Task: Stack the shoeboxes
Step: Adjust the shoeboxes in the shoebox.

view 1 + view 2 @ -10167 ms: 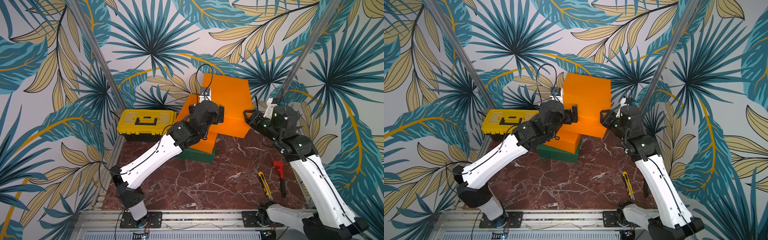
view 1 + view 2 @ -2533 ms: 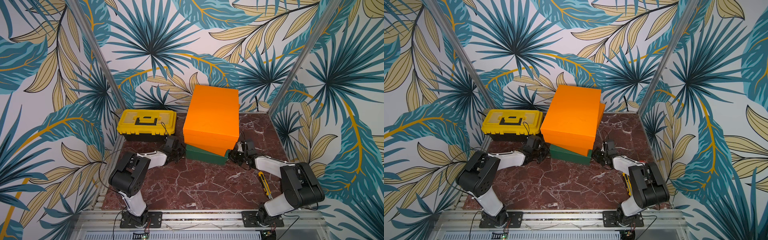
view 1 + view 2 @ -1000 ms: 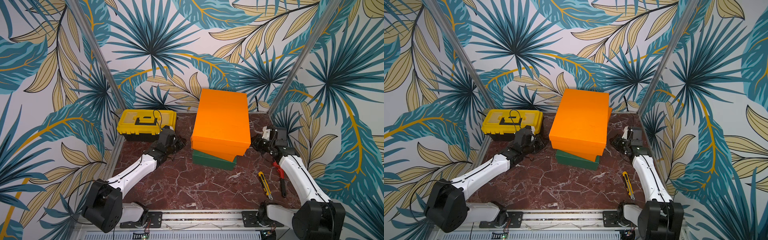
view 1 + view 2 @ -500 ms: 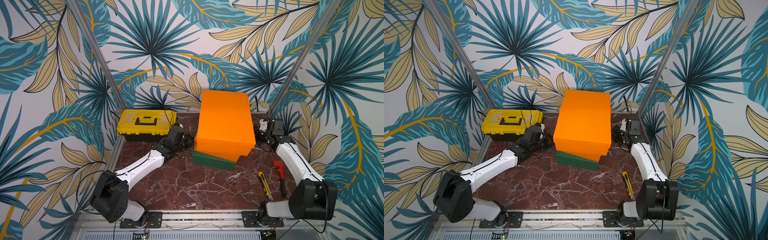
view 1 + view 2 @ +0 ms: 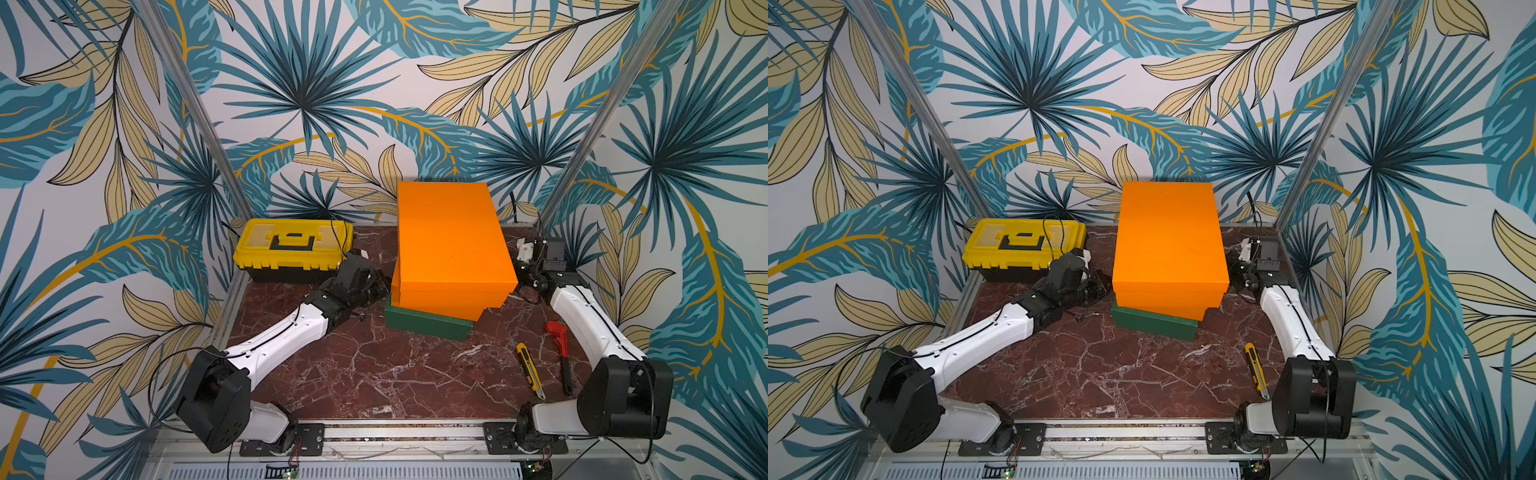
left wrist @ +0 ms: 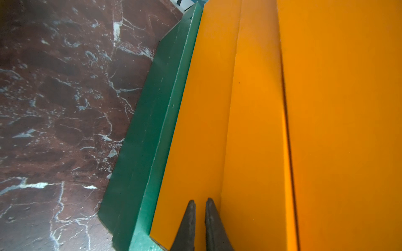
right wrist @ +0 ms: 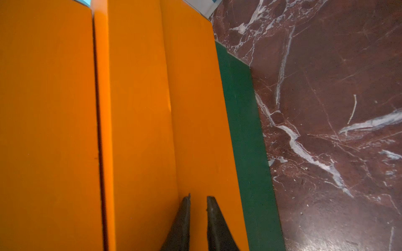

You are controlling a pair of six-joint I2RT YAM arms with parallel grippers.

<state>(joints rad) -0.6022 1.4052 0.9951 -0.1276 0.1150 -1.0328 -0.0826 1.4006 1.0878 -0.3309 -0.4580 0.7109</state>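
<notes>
Sitting toward the back of the marble desk, the three shoeboxes were found piled in one stack. The top orange shoebox was laid on the lower orange shoebox, roughly lined up. Both were carried by the green shoebox, which was turned slightly against them with its near edge left showing, so the pile was skewed at the base. The yellow toolbox was left apart by the back wall, not part of the stack. The left end effector was held with fingers together, nothing clamped, tips set against the side of the lower orange shoebox. The right end effector was set the same way on the opposite side, fingers almost together, nothing between. This was judged a squaring-up nudge from both sides, the closed tips being used as pushers. The utility knife and red wrench were left lying near the right arm, untouched.
</notes>
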